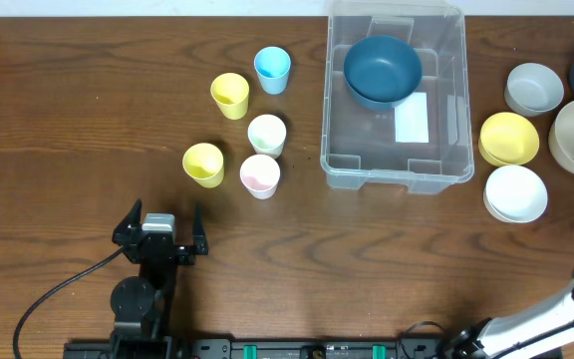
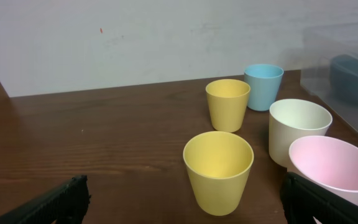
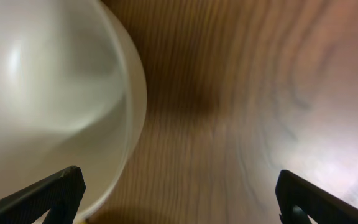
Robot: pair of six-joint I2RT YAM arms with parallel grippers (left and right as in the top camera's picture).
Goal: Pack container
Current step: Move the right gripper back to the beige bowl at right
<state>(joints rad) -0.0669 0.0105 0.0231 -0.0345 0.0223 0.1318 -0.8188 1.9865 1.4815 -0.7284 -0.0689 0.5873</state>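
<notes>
Left end effector (image 1: pixel 163 224) and right end effector (image 3: pixel 179 193) both gape empty, and with the container (image 1: pixel 395 150) sitting just right of the crowded cups (image 1: pixel 266 134), I could topple neighbours reaching in.

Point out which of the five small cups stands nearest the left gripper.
The yellow cup at the cluster's near-left corner, straight ahead of the left gripper; the other yellow cup stands farther back beside the blue cup.
</notes>
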